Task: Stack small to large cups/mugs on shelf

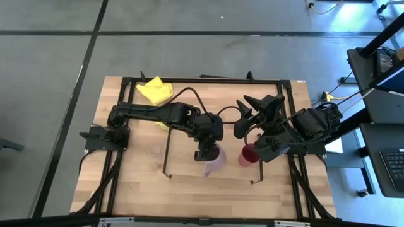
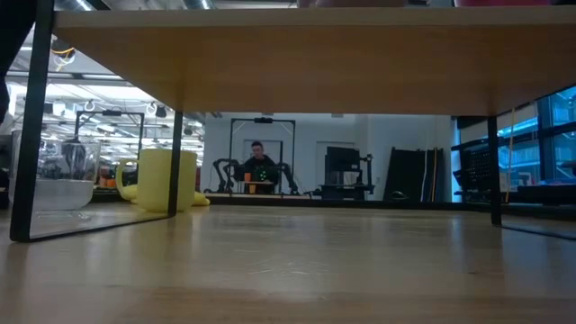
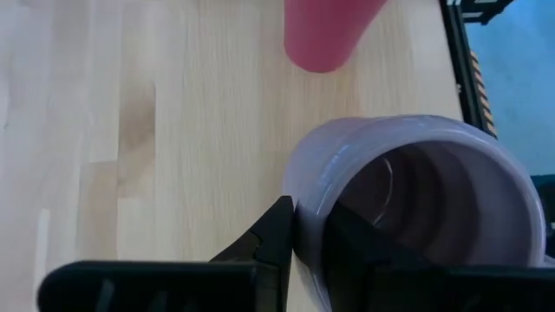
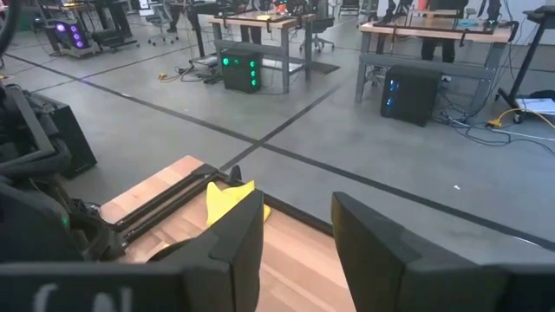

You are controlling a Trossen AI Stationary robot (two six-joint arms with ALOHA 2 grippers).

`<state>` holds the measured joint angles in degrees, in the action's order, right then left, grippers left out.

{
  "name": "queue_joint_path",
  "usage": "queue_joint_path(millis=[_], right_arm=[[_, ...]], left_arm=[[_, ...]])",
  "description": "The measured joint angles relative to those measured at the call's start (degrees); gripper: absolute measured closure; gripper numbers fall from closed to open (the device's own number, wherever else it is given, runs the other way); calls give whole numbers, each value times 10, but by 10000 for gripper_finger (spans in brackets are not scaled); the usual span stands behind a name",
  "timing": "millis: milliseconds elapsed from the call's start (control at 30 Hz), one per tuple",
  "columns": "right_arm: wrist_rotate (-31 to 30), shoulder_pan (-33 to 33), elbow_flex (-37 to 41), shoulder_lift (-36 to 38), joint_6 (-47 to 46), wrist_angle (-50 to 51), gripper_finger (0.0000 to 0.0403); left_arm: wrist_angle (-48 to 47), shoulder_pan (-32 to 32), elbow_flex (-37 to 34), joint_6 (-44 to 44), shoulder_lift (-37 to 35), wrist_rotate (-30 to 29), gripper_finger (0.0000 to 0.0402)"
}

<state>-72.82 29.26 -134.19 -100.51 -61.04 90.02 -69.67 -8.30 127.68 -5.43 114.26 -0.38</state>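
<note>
Roughly midway, by my reading: my left gripper [image 1: 207, 153] stands over the shelf [image 1: 189, 180], its jaws straddling the rim of the purple mug [image 3: 416, 208], one finger inside, one outside; whether they pinch it I cannot tell. Beside it on the shelf stands the red cup [image 1: 247, 155]. My right gripper [image 1: 252, 107] waits raised behind that cup, jaws spread, holding nothing. Unplaced, at table level: the clear glass [image 2: 63, 171] and yellow-green mug [image 2: 167, 180]. Purple mug interior shows empty; nothing is nested yet.
</note>
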Motion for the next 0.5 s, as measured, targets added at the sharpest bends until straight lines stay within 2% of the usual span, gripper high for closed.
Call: queue_joint_path(millis=[500], right_arm=[[9,0,0,0,0,0,263]], left_arm=[[31,-1,0,-2,0,0,348]])
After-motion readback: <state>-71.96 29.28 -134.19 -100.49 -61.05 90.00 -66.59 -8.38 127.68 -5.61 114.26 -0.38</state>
